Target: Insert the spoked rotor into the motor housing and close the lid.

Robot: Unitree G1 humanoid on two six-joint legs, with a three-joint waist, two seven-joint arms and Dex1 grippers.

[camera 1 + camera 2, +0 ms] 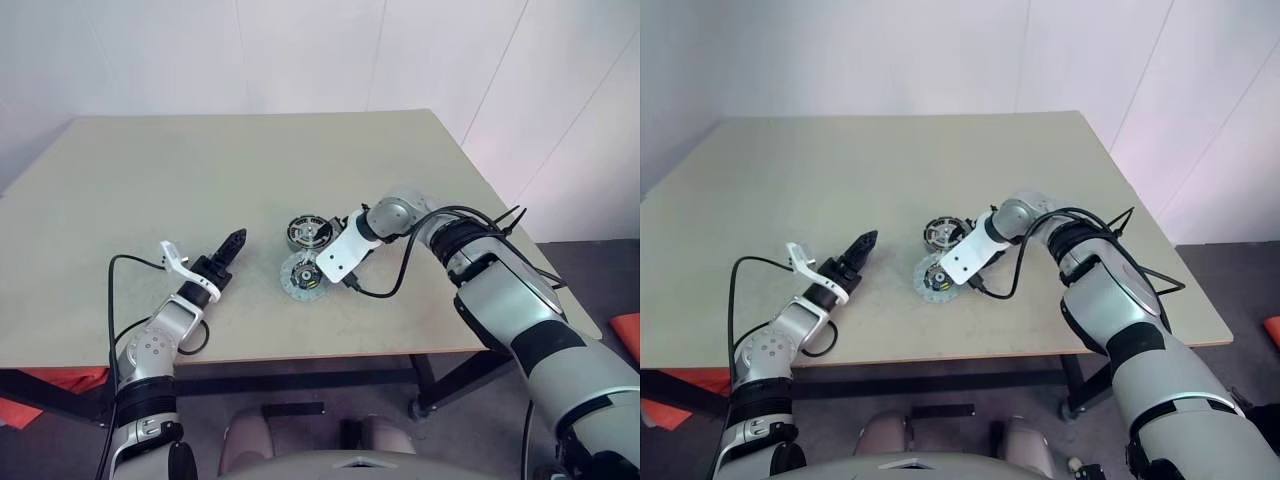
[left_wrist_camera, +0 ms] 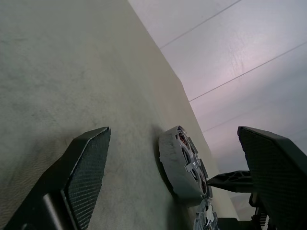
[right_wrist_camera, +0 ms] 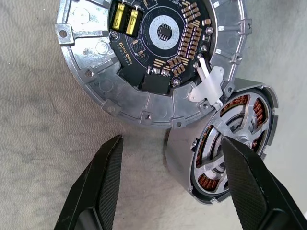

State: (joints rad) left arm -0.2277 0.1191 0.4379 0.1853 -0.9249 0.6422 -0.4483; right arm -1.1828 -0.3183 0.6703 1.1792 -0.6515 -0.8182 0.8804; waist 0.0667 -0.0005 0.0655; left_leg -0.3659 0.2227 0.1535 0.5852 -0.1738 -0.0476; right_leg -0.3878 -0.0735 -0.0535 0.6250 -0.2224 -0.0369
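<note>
From the head views, the right end effector reaches down over the two round parts near the middle of the counter, and its white wrist bracket covers part of the lid, so only the near-left part of that disc shows there. The motor housing lies just behind the lid, its details too small to read from above. The right wrist view fills this in: the lid lies flat with its dark circuit board, yellow components and pale silvery rim facing up, its far edge cut off by the frame. Beside it, touching or overlapping its rim, sits the motor housing, coppery windings visible between silver spokes; one black finger hides its edge. Both fingers stand wide apart, gripping nothing.

The left end effector hovers well to the left, its jaws spread and empty. Its wrist view shows the motor housing edge-on.
</note>
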